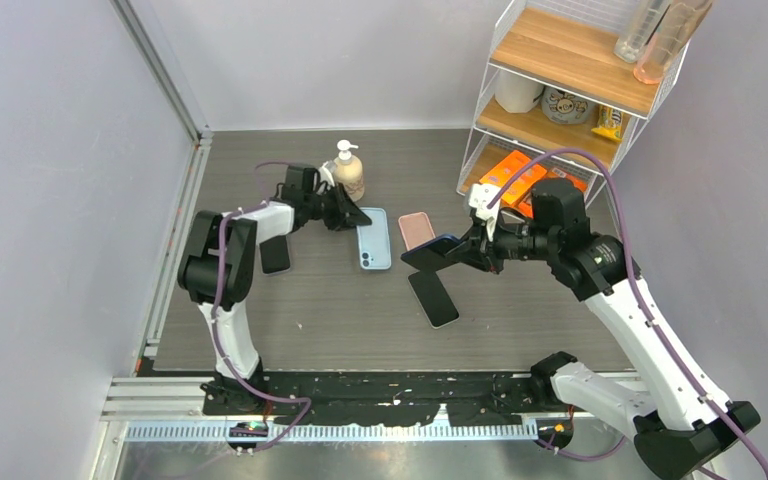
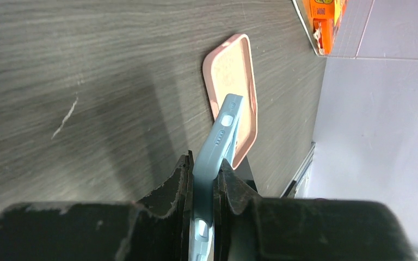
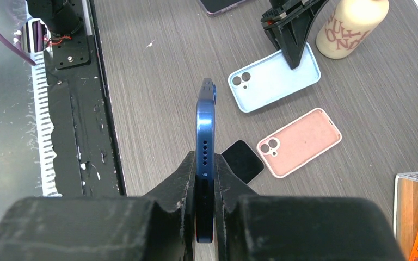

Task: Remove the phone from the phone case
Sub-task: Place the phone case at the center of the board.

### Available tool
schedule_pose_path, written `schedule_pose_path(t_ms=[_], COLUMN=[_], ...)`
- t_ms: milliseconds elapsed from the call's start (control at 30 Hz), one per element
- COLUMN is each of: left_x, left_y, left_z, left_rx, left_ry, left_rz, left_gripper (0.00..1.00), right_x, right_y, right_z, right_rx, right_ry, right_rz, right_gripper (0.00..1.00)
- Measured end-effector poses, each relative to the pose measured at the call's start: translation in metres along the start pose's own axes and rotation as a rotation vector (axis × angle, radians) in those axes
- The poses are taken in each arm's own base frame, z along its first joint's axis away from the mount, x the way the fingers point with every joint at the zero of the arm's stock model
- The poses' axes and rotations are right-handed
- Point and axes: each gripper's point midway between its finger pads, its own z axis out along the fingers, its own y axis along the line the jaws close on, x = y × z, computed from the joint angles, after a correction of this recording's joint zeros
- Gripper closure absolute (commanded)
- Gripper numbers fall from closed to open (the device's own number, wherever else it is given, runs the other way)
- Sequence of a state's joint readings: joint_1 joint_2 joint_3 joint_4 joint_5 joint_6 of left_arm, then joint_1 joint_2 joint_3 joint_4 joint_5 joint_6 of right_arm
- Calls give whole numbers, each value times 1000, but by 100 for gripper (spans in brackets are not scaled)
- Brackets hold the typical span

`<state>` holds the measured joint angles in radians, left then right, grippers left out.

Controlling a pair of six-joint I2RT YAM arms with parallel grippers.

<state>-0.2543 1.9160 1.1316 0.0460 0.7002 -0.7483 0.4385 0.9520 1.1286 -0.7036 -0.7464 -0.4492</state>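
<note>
Pinching the dark blue phone across its flat faces with the right gripper, fingers closed tight on the end with the speaker holes. Holding it edge-up and clear of the table, out above a black phone lying flat below.

Clamping one short end of the light blue case with the left gripper, fingers shut on the thin rim wall, the rest of the case held up off the table near the soap bottle. Showing an empty inside and open camera cut-outs, so reading the phone as already out and well apart from the case. Leaving the pink case alone, flat on the table between the two grippers.

Treating the phone as stiff, smooth and probably slippery, fairly heavy for so narrow a pinch at one end, and likely to crack if dropped. Favouring a hold across the broad faces nearer the middle, not on the rounded edges, and lowering it gently rather than letting go from height.

Treating the case as light, soft and bendy, with the rim likely flexing under pressure. Taking it by a side wall, expecting it to peel and twist rather than move as one rigid piece.
</note>
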Motion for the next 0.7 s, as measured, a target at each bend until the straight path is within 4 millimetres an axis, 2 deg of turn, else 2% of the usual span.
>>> schedule_pose_path(t_ms=[333,567,700], left_x=[-14,-21,-21], left_y=[7,14,19], left_z=[14,17,16], left_rx=[-32,-84,-115], left_ry=[10,28,39], left_rz=[-42,-11,5], left_gripper=[71,53,39], right_x=[6,12,16], right_y=[-1,0,0], right_z=[-3,-1,0], right_rx=[14,9,8], right_ry=[6,17,23], right_rz=[9,18,24], right_gripper=[95,95,95])
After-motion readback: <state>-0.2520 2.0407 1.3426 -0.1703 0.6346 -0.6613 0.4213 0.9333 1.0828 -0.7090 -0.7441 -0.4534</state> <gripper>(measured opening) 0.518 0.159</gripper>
